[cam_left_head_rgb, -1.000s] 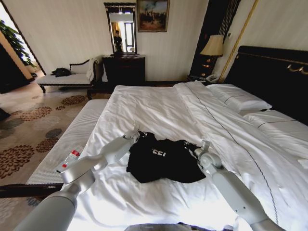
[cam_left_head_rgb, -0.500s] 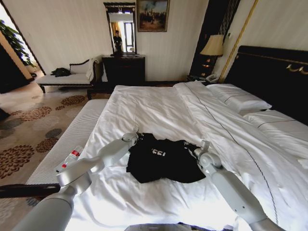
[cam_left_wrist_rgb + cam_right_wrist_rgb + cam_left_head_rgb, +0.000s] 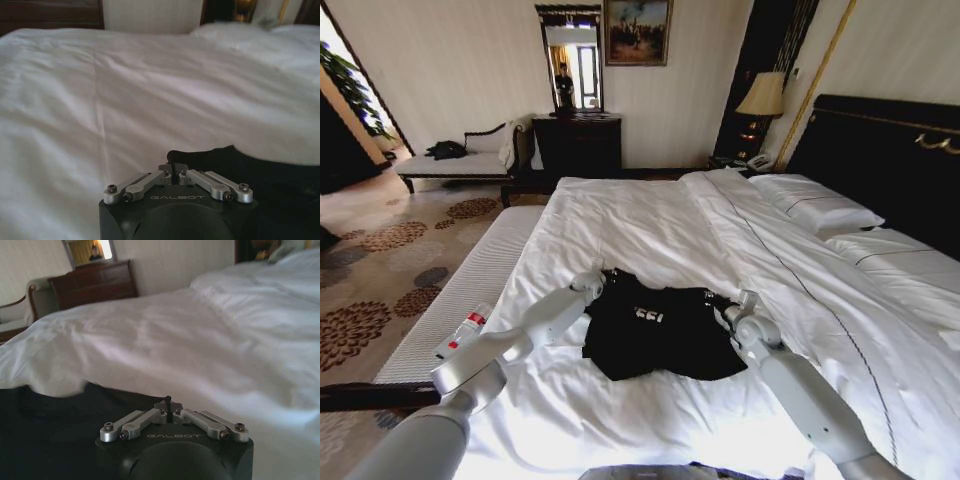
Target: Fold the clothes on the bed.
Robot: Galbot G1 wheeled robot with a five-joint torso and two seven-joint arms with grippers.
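Left gripper has just closed on the far-left corner of the black top and is lifting, now sitting a bit higher above the duvet than a second ago. Left wrist view is showing the linkage bars folded in with the jaws closed together on a pinch of black cloth at the fingertips, so it is gripping the top. Right gripper is moving up a little at the far-right corner of the top; right wrist view is showing its bars drawn in the same way with a bit of dark fabric between the tips, so it is also clamped on the garment. The top is lying crumpled in the middle of the bed, on the white duvet, partial white lettering facing up, between the two grippers. Judgement: both hands are holding opposite edges and both are moving up to lift the cloth, so this is looking like the flatten/first-fold stage, early in the task, nothing neatly folded yet
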